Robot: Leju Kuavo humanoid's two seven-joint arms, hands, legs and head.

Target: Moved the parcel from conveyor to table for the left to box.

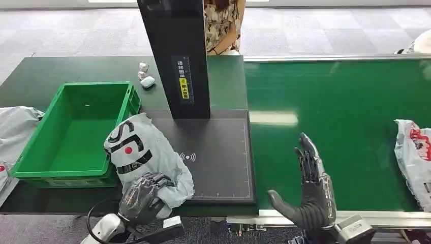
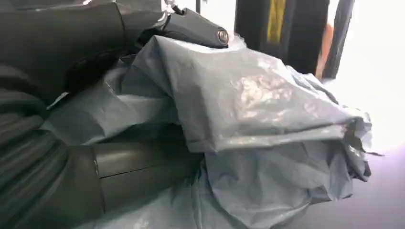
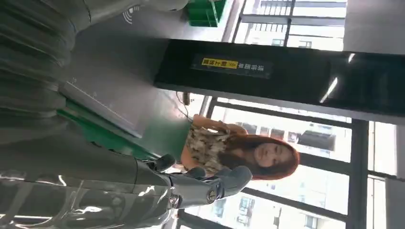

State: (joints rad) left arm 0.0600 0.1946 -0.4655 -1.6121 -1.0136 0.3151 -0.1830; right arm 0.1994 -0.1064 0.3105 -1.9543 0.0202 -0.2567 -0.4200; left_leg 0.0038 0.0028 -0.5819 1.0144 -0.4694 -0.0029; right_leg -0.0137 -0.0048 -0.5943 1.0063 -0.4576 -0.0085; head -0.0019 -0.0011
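Our left hand [image 1: 144,195] grips the near end of the grey parcel [image 1: 147,155], a crumpled plastic mailer printed with black letters and a red dot, which is held up over the dark scanning pad [image 1: 218,152] of the table, its far end just beside the green crate [image 1: 76,132]. In the left wrist view the thumb and dark fingers [image 2: 196,24] close around folds of the parcel [image 2: 248,109]. Our right hand [image 1: 307,190] hovers released, fingers apart and upright, over the green conveyor [image 1: 335,101], well apart from a second white-and-red parcel [image 1: 414,157] at the belt's right edge. A black scanner column [image 1: 175,56] stands behind the pad; small white objects [image 1: 144,75] lie on the table beside it. A person [image 1: 223,25] stands beyond the table.
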